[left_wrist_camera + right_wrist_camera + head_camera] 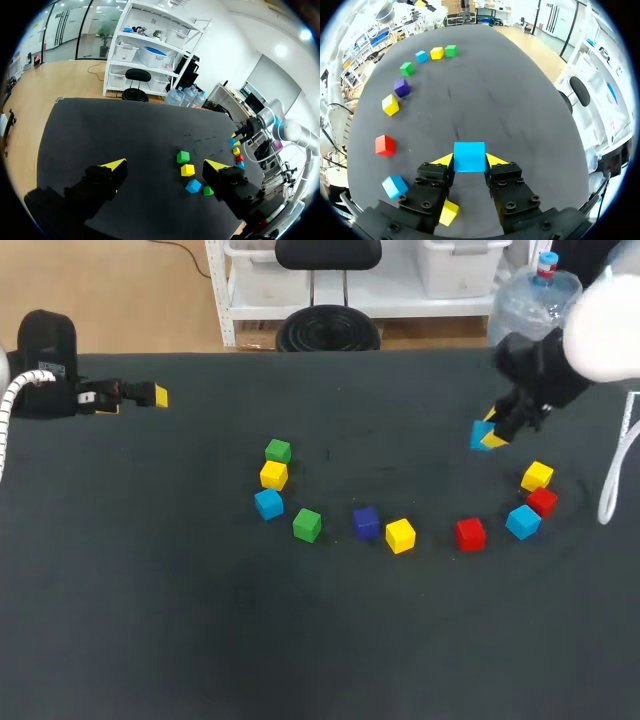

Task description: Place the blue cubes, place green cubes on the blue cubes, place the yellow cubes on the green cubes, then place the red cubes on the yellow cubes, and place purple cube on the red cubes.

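Two arms at the dark table [150,620]. Right gripper [469,160] is clamped on a blue cube [469,152], above the table's right side. Left gripper [167,165] sits at far left, fingers spread apart. Ten loose cubes [400,535] lie in an arc, purple cube [366,522] mid-arc.

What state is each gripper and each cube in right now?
left gripper: open, empty.
right gripper: shut on the held blue cube.
held blue cube: clamped between both fingers.
other blue cubes: on the table, unstacked.
green cubes: on the table, unstacked.
yellow cubes: on the table, unstacked.
red cubes: on the table, unstacked.
purple cube: on the table, unstacked.
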`<act>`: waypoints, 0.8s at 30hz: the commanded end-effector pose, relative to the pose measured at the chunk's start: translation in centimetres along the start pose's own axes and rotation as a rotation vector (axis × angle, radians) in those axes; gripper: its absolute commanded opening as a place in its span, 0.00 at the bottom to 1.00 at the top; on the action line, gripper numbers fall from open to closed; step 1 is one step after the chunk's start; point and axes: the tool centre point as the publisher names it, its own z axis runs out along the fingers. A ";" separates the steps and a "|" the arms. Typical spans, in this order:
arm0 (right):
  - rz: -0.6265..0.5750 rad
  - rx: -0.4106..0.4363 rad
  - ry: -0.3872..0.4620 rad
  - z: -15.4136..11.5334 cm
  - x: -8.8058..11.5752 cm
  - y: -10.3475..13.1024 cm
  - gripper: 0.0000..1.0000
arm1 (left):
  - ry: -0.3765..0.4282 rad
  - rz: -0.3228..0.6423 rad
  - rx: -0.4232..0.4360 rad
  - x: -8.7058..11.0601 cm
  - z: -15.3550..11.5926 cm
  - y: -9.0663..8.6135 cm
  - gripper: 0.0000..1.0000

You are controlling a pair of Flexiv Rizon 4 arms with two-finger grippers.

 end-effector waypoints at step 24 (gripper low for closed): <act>-0.044 -0.025 0.052 4.9 -8.3 6.0 0.00 | 0.008 -0.002 -0.010 -0.1 0.0 -0.2 1.00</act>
